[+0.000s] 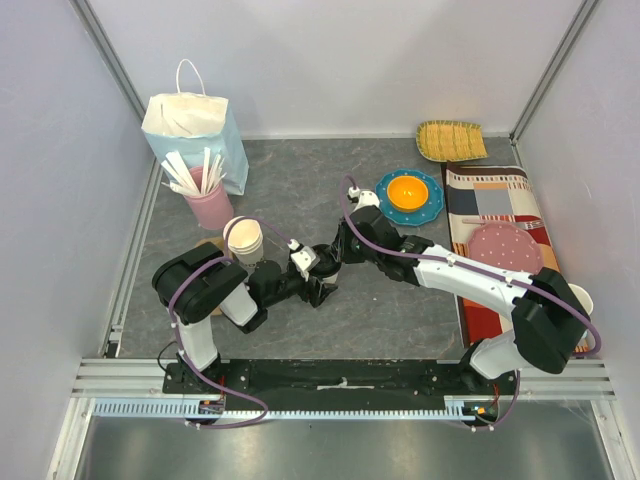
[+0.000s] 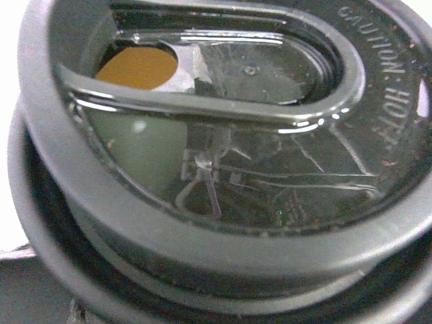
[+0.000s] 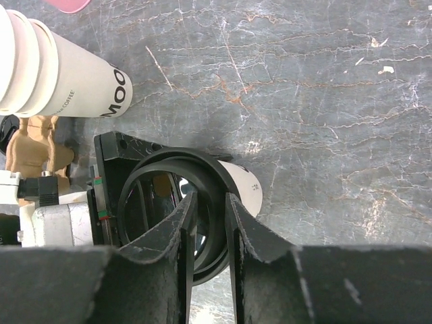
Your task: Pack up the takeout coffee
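Note:
The takeout coffee [image 3: 248, 192], a white paper cup with a black lid [image 3: 202, 165], stands upright on the grey table, lid facing up. My right gripper [image 3: 209, 199] is opening around the lid's rim, one finger across the lid face and one behind the rim. In the top view the right gripper [image 1: 336, 260] meets my left gripper [image 1: 308, 270] at table centre, and the cup is mostly hidden between them. The lid [image 2: 236, 135] fills the left wrist view, and that gripper's fingers are out of sight there.
Stacked lidless cups [image 1: 244, 240] stand beside a brown carrier [image 3: 34, 145] near the left arm. A pink cup of white sticks [image 1: 207, 205] and a paper bag [image 1: 195, 130] stand at back left. A blue plate with an orange bowl [image 1: 410, 195], a woven dish [image 1: 452, 140] and a striped cloth [image 1: 495, 200] are on the right.

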`<action>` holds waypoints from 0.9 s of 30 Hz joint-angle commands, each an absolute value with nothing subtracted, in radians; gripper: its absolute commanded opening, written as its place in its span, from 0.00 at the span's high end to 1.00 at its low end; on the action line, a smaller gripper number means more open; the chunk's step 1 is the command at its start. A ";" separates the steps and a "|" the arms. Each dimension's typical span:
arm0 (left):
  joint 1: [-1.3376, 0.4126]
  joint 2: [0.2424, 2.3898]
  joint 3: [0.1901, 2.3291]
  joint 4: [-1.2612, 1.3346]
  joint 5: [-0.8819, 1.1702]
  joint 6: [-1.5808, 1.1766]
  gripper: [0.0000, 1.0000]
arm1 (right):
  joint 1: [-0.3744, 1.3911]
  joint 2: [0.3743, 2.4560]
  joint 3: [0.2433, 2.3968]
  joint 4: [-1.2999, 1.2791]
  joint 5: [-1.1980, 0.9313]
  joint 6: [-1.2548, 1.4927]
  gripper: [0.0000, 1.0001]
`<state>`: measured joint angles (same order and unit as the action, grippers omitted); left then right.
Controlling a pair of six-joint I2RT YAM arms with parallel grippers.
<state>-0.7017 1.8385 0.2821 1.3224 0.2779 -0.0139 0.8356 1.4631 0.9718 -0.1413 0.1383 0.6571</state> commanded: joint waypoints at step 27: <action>-0.678 1.859 0.295 1.666 0.284 0.034 0.23 | 0.940 1.390 1.117 -0.232 0.190 0.339 0.61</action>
